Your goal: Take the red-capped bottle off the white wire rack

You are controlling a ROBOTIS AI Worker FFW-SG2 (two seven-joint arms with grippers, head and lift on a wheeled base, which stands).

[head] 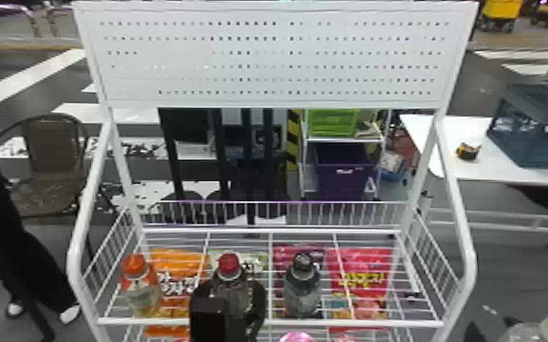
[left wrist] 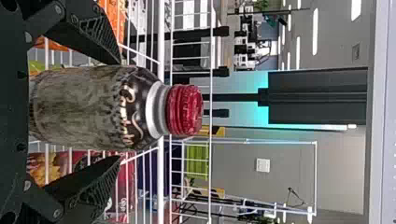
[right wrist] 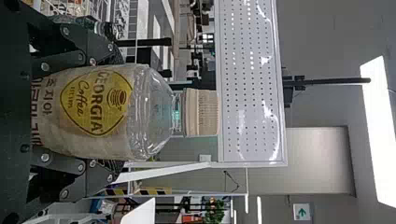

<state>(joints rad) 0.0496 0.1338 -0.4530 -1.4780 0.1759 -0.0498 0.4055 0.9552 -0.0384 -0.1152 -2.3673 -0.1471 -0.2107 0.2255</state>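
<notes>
The red-capped bottle (head: 229,273) stands upright on the white wire rack (head: 268,323), near its front edge. Around its body is my left gripper (head: 228,298), coming from the front. In the left wrist view the red-capped bottle (left wrist: 98,107) is between the spread fingers of the left gripper (left wrist: 117,110), with a narrow gap visible by the fingertips. At the head view's bottom right corner is my right gripper (head: 494,328). The right wrist view has the right gripper (right wrist: 119,112) shut on a clear bottle with a beige cap (right wrist: 201,112).
An orange-capped bottle (head: 139,286) stands left of the red-capped one, a dark-capped bottle (head: 302,286) to its right. Snack bags (head: 362,277) lie below the shelf wires. Wire side guards (head: 437,264) and a white perforated panel (head: 268,59) bound the rack.
</notes>
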